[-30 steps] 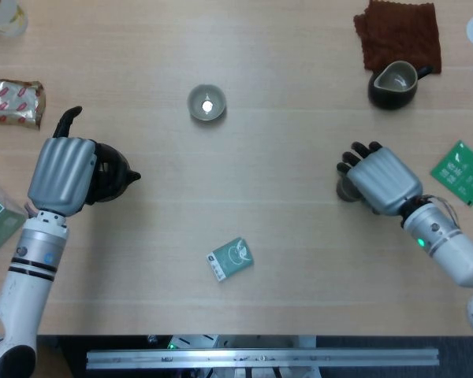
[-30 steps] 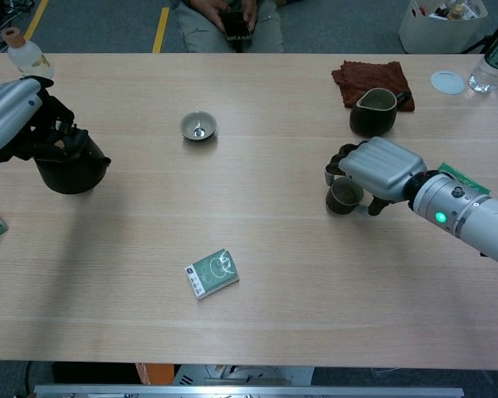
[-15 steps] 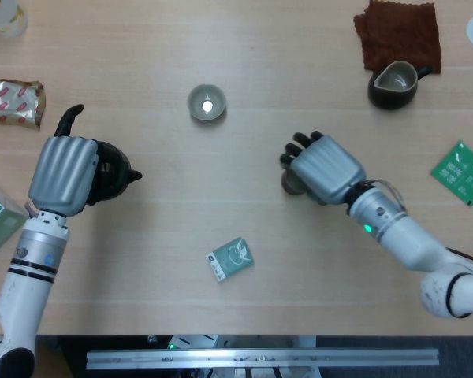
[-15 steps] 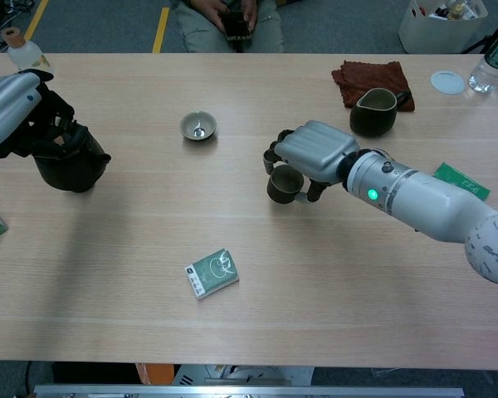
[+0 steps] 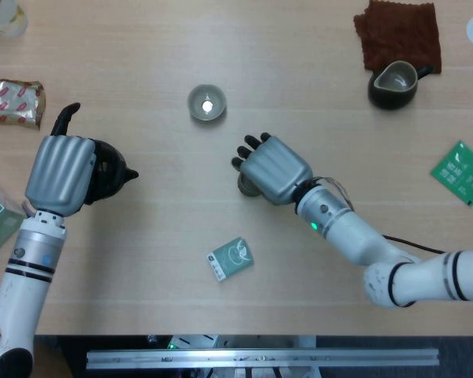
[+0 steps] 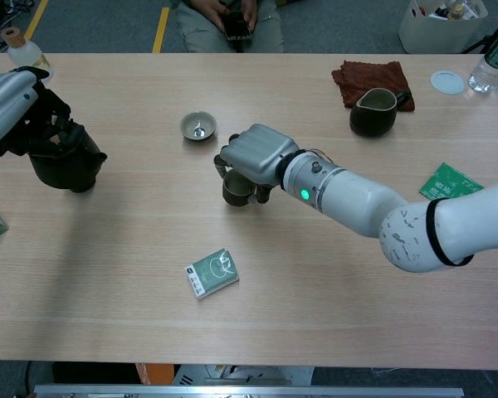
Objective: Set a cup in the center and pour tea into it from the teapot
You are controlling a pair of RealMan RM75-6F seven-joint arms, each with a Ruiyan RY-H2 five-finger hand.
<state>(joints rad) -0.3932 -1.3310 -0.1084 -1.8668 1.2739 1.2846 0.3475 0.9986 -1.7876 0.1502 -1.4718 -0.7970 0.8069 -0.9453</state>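
- Right hand wrapped over the dark cup, fingers curled round its rim and wall; cup near the middle of the desk, whether touching the surface or just above it not clear.
- Left hand closed round the dark teapot at the left side, spout pointing toward the middle, well apart from the cup.
- Step in hand, as judged: placing the cup. Best settled flat and upright, fingers spread only once it stands steady, then lifted straight up to avoid tipping it.
- Worth leaving room from the small grey bowl just beyond, so the teapot can approach from the left.
- Green packet near the front edge: a white emblem, lettering too small to read.
- Green sachet at right: writing illegible.
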